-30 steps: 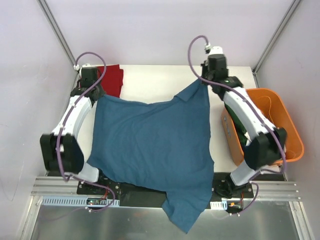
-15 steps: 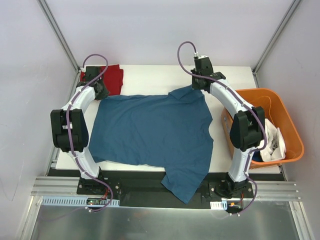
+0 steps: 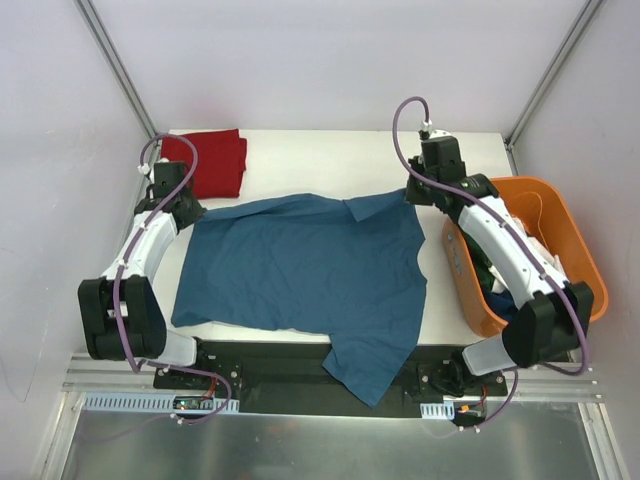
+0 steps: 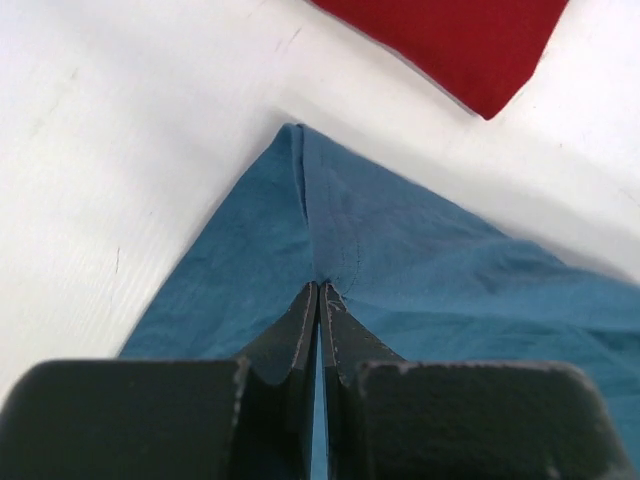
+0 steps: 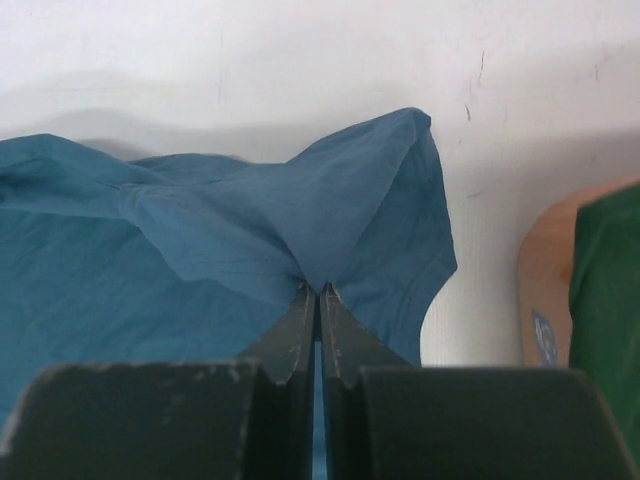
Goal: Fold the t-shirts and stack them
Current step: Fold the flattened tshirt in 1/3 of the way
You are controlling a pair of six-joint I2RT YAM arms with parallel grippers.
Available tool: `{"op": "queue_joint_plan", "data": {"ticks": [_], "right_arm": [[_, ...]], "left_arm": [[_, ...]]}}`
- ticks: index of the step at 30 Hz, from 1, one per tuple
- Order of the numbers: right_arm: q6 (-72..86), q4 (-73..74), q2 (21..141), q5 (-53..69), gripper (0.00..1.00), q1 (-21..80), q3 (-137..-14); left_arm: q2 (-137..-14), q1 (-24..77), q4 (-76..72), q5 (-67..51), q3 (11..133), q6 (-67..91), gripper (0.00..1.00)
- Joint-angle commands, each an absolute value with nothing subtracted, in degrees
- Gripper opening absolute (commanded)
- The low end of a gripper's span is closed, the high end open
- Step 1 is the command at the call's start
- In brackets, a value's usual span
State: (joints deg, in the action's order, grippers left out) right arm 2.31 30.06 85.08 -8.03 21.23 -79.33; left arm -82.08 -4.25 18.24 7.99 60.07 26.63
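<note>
The teal-blue t-shirt [image 3: 310, 265] lies spread open across the middle of the table [image 3: 320, 160], mostly flat. It has ripples along its upper edge, and one part droops over the table's near edge at the bottom centre of the top view. We see no fold in it yet, so we judge it to be at the spreading-out stage, with all its folds left to make. The left gripper [image 4: 320, 290] is pinched tight on the shirt's corner at the left of the frame. Its fingertips meet on a small ridge of cloth, and that corner is held up above the white surface. The right gripper [image 5: 318, 290] is likewise clamped on a bunched pleat at the upper right corner, where the cloth stands up in a small peak rather than lying smooth. Further out, in the upper left of the top view, a red t-shirt [image 3: 212, 163] sits as a neat folded rectangle, near the teal corner but not touching it. We take it as the one finished piece and the start of the stack. At the right edge stands an orange basket [image 3: 540, 190], and the right wrist view shows a green t-shirt [image 5: 608, 300] inside it. We cannot tell how many more lie in there, as the arm hides much of it. By our reckoning one shirt is done, one is in hand, and at least one waits.
</note>
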Motion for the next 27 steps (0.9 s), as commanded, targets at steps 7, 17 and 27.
{"op": "queue_joint_plan", "data": {"ticks": [7,17,27], "right_arm": [[8.87,37.35,71.73,-1.85,0.02,21.71,-67.69],[10.28,41.31,67.85,-3.34,0.04,23.64,-59.42],[12.48,43.33,69.78,-0.79,0.07,25.49,-55.55]], "left_arm": [[-73.92,-7.82,18.72,13.09,53.45,34.71,0.0],[-69.35,-8.79,21.97,18.89,47.55,41.48,0.0],[-70.66,-9.67,25.49,18.99,45.09,45.26,0.0]]}}
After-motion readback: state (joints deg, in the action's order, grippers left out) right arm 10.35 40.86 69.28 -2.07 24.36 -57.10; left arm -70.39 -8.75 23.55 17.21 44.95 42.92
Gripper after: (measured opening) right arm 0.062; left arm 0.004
